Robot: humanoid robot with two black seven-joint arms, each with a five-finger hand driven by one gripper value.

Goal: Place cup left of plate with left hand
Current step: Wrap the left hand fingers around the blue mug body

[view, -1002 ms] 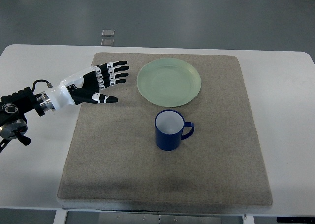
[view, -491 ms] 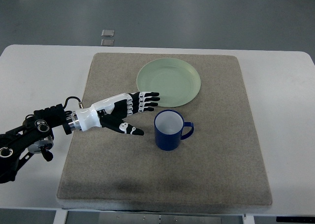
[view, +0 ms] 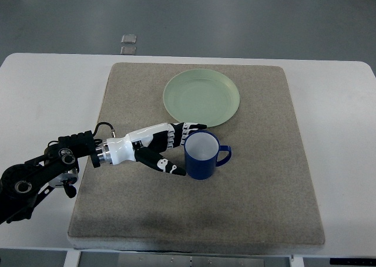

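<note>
A dark blue cup (view: 203, 155) with a white inside stands upright on the mat, its handle pointing right. Behind it lies a pale green plate (view: 201, 98). My left hand (view: 178, 149) reaches in from the left, open, with its fingers (view: 189, 128) stretched along the cup's far left side and the thumb (view: 167, 165) at its near left side. The hand brackets the cup's left wall; I cannot tell whether it touches it.
A grey-brown mat (view: 258, 179) covers most of the white table (view: 41, 97). Two small grey squares (view: 128, 44) lie on the floor beyond the table's far edge.
The left hand has swung from the mat's far left corner down and to the right, ending at the cup's left side. Cup and plate have not moved.
</note>
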